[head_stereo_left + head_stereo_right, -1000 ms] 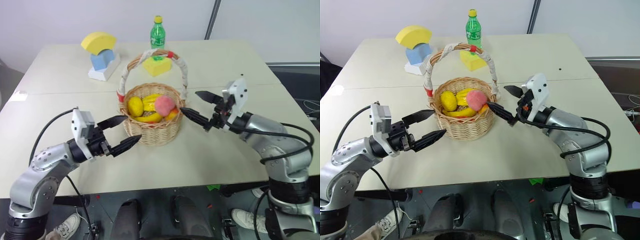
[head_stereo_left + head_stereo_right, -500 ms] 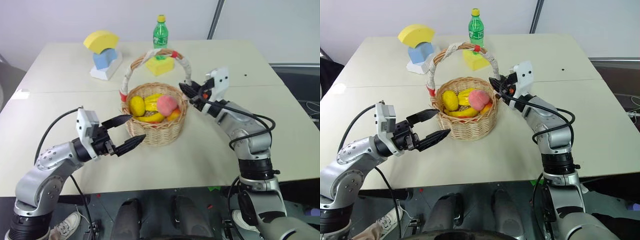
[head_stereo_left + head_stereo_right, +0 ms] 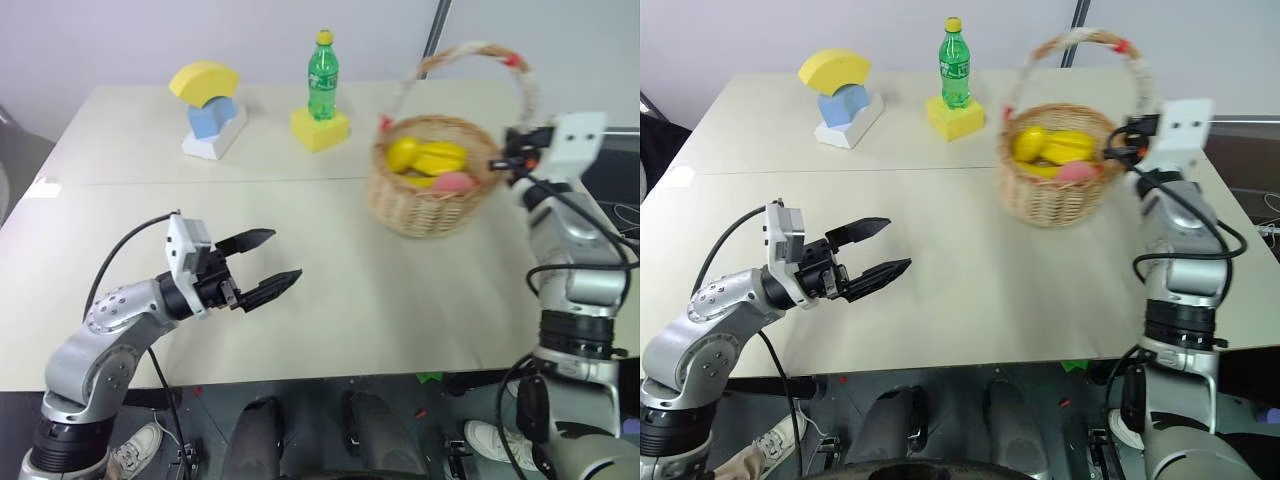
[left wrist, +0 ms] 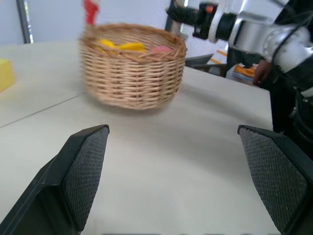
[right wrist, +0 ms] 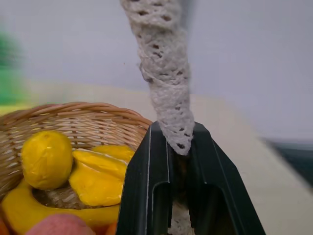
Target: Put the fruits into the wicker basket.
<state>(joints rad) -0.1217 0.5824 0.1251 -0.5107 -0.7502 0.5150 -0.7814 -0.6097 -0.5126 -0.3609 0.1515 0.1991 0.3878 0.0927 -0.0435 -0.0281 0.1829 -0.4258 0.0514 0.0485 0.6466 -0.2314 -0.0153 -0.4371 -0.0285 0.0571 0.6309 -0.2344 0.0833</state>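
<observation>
Basket, held by its handle, fruit inside

Basket: round, tan woven wicker, stiff ribbed wall; held in the air over the table's far right part, near the right edge. Tall arched handle wrapped in white crocheted cord, red bands near its ends. Judged light and rigid, though the weave could crush under a hard squeeze; the wrapped handle gives a soft, non-slip hold, and its base by the rim looks the steadiest place to take it.

Right gripper: black fingers pressed together, pinching the handle low, just above the rim.

Left gripper: fingers spread, empty, hovering over bare table well apart from the basket.

Contents: lemon, oval, bright yellow, waxy-smooth; peach, pink, rounded, partly hidden by the rim, probably soft and easily bruised. Other yellow curved pieces lie beside them; kind uncertain. Both fruits are already inside.

Elsewhere: green plastic bottle standing on a yellow foam block; yellow foam arch over a blue block, far left.
</observation>
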